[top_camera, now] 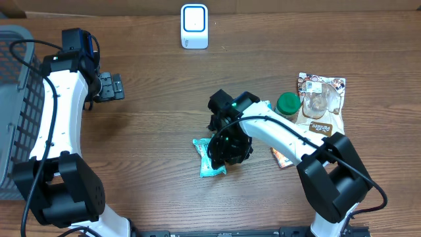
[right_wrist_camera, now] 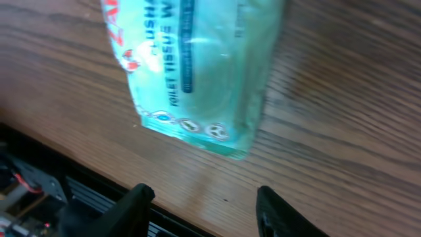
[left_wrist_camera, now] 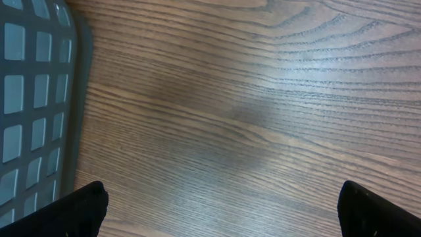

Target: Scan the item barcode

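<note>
While hovering over tissue pack (top_camera: 210, 168), flat mid-table at six o'clock from scanner (top_camera: 194, 26), holds right gripper (right_wrist_camera: 204, 201) half-spread and empty, probably lining up a pickup. Parks left gripper (top_camera: 115, 86) at nine o'clock beside basket (top_camera: 13, 112), spread wide, out of the way.

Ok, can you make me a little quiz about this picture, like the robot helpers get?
1. True or false: the teal tissue packet lies flat on the table.
2. The right gripper has its jaws: A) clamped on the packet, B) apart with nothing between them, C) squeezed fully shut.
3. What colour is the round lid beside the snack bag?

Key: 1 true. 2 B. 3 green.
</note>
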